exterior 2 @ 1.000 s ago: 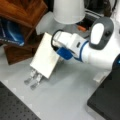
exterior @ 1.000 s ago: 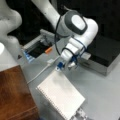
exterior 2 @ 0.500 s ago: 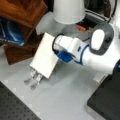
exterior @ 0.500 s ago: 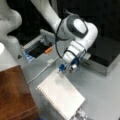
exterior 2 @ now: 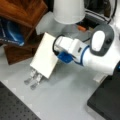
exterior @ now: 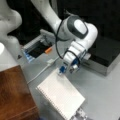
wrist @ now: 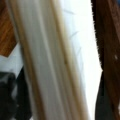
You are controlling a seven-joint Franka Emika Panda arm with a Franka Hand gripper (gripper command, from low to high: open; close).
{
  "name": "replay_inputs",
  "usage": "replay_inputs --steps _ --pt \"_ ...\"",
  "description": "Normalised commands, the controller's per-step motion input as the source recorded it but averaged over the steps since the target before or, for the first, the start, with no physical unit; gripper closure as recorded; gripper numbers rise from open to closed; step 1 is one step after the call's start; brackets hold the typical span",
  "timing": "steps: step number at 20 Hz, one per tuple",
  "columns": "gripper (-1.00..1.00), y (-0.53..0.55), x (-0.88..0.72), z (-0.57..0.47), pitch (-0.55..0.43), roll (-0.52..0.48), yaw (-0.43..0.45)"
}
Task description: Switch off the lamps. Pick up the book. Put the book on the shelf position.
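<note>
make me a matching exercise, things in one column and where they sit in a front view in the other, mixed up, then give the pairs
Things:
1. the book
2. the shelf position
3. the gripper
4. black-topped metal box

Places in a front view:
A. bottom left corner
B. right side, behind the arm
C. lower middle, propped on a metal stand
D. at the book's upper edge

Pairs: 1-C, 2-A, 3-D, 4-B
</note>
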Motion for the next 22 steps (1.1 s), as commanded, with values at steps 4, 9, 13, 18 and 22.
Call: replay_inputs --steps 4,9,13,18,22 --pt "1.00 0.13 0.12 -0.14 -0.117 -0.324 -0.037" --pt "1.00 0.11 0.12 -0.11 -0.106 -0.326 -0.023" --pt "1.00 0.09 0.16 -0.08 -0.090 -0.322 -0.003" --pt "1.00 0.03 0.29 0.03 -0.036 -0.345 0.024" --pt "1.00 0.03 0.41 0.17 0.074 -0.339 -0.002"
